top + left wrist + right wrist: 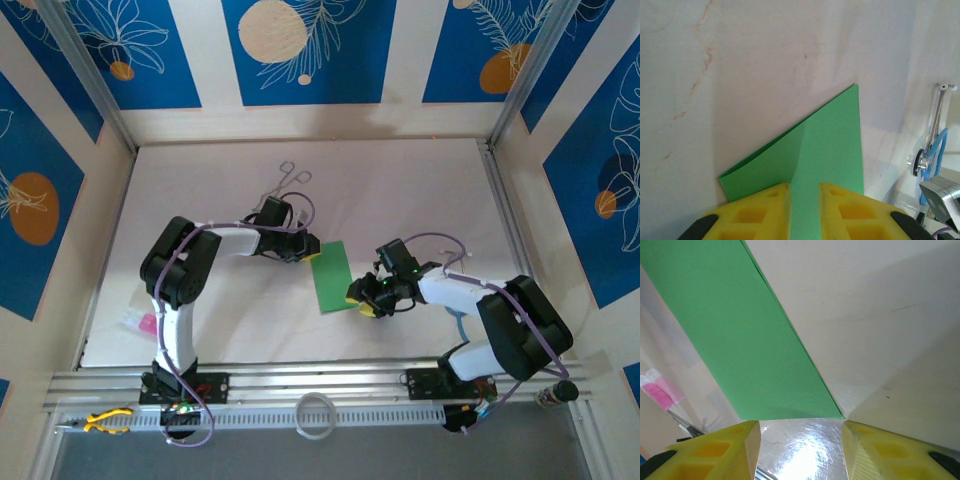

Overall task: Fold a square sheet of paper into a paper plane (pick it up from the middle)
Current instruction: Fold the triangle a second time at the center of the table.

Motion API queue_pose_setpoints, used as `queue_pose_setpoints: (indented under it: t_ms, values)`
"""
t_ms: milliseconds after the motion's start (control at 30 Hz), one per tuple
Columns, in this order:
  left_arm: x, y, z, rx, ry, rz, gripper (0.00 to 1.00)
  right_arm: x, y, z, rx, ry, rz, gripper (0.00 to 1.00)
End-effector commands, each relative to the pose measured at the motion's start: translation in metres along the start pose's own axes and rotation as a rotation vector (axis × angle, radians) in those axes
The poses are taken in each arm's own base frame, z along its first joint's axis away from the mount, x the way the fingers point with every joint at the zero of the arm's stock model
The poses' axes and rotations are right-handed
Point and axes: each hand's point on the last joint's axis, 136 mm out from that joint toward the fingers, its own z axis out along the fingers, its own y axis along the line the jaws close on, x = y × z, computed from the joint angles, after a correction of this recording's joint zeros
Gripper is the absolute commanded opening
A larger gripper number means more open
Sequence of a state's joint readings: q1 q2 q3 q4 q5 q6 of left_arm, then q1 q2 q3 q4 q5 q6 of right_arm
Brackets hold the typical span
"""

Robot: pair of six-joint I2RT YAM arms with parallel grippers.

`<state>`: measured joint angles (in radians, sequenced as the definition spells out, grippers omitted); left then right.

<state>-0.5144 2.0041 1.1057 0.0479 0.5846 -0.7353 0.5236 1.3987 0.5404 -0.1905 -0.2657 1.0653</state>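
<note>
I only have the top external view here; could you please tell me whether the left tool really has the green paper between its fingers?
Observer: It looks so. In the left wrist view the square sheet of paper runs into the narrow gap between the yellow fingers of the left tool, so it appears pinched.
Operator: Thank you. Does the sheet lie flat there?
Observer: No. A crease runs toward that gap, and the lower left edge shows a doubled, folded layer.
Operator: And the right tool, please?
Observer: The right tool is open, with the shiny table between its fingers. The paper's near edge lies just ahead of the fingertips. I cannot tell whether its corner touches one.
</note>
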Motion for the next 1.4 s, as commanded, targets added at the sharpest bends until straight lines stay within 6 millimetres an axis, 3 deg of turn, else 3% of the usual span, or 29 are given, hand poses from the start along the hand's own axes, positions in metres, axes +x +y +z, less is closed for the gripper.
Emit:
queue_pose_setpoints:
  t_ms: [0, 333, 733, 1367]
  values:
    - [0.028, 0.042, 0.008, -0.111, 0.067, -0.091, 0.23, -0.008, 0.004, 0.004, -0.021, -0.029, 0.014, 0.47]
    - [0.028, 0.042, 0.009, -0.102, 0.065, -0.094, 0.23, -0.016, 0.015, 0.002, -0.064, -0.051, 0.020, 0.46]
    - [0.026, 0.040, 0.009, -0.099, 0.062, -0.090, 0.23, -0.003, 0.006, -0.010, -0.058, -0.054, 0.004, 0.46]
    - [0.026, 0.038, 0.010, -0.093, 0.068, -0.089, 0.23, -0.009, 0.031, -0.017, -0.130, -0.067, -0.071, 0.46]
